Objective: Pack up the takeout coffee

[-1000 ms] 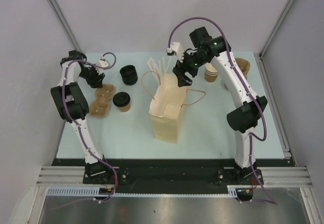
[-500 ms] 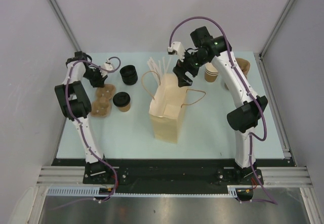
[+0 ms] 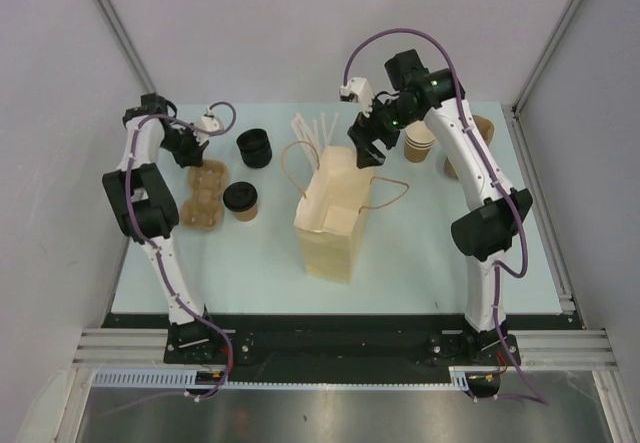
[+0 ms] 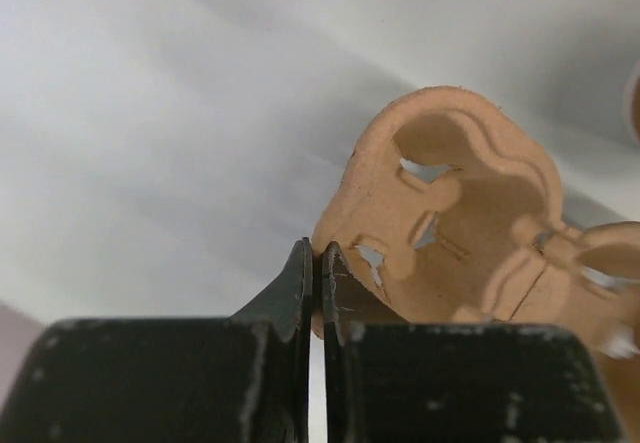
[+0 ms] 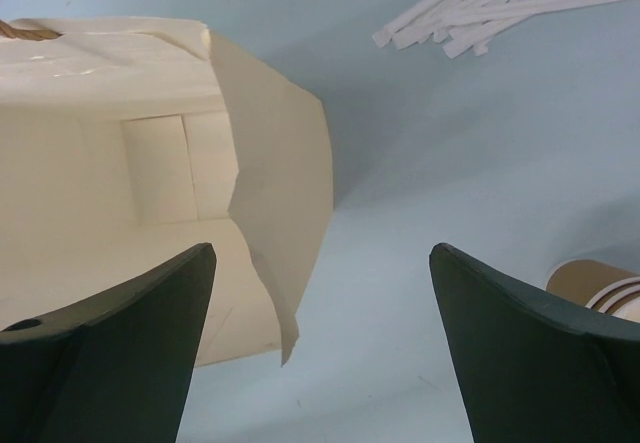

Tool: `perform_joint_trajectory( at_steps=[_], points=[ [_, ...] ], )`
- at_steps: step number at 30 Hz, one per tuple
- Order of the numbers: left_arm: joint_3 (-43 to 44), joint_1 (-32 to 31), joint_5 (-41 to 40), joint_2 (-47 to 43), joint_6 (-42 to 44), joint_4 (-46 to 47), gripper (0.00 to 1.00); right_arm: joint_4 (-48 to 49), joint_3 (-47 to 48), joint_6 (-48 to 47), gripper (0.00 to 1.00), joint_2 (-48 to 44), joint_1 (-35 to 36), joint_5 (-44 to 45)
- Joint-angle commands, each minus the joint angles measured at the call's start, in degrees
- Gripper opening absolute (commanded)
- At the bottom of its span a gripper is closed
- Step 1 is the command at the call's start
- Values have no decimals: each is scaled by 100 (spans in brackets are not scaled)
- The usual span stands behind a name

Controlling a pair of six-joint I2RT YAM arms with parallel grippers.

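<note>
Far left, left gripper (image 4: 312,250) pinches carrier (image 4: 480,213) rim.

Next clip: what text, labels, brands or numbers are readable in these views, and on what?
None readable: paper bag, lidded coffee cup, cup carrier, white straws and stacked cups all show plain surfaces with no print.

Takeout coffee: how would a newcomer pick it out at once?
Find the tall paper bag mid-table. Just left of it, beside the cup carrier, stands a short tan cup. It alone wears a black lid; the lid stack behind has no cup.
</note>
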Motion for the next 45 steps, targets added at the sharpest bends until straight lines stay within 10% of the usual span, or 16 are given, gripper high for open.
perform_joint_trajectory(
  at_steps=[1, 21, 27, 32, 45],
  points=[
    [-192, -26, 285, -1258, -630, -58, 0, -923, 223, 191, 94, -233, -159, -301],
    [16, -26, -385, -4503, -3001, -6, 0, -502, -445, 174, 90, -427, -151, -20],
    [458, -236, 109, -5223, -4733, 1100, 0, -510, -454, 59, 43, -365, 112, -90],
    [721, -1762, -637, -5496, -4947, 1638, 0, -519, -366, -55, 1, -444, 253, -310],
    [889, -4569, -1639, -5496, -5009, 2165, 0, -923, -445, -275, 0, -681, 622, -714]
  ],
)
